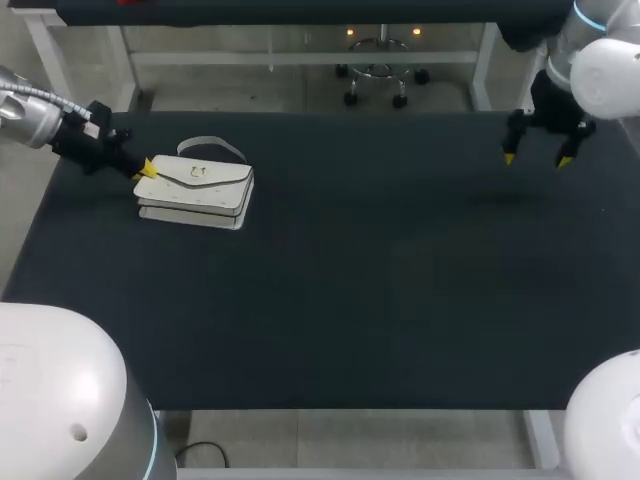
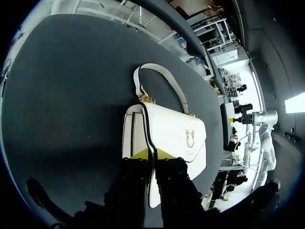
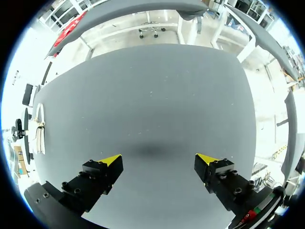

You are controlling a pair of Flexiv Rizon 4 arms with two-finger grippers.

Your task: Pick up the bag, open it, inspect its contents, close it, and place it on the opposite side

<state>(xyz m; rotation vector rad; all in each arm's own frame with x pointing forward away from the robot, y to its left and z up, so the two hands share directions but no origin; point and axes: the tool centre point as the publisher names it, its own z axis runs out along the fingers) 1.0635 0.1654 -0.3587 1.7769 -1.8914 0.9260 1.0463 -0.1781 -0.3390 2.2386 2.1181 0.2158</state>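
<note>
Bag (image 1: 195, 190), white with a gold clasp (image 2: 190, 138), lies flat, flap up, on the left part of the dark worktop (image 1: 380, 280), its handle (image 1: 212, 146) resting toward the far edge. The left tool (image 1: 147, 170) is at the bag's left end, its yellow tips drawn close and pinching the bag's edge between them. The right tool (image 1: 536, 157) hangs well apart from it, above the worktop's far right part, fingers spread wide

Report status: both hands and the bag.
Left hand shut on the bag at its end. Right hand open, far off over the table. Bag flat, flap closed.
</note>
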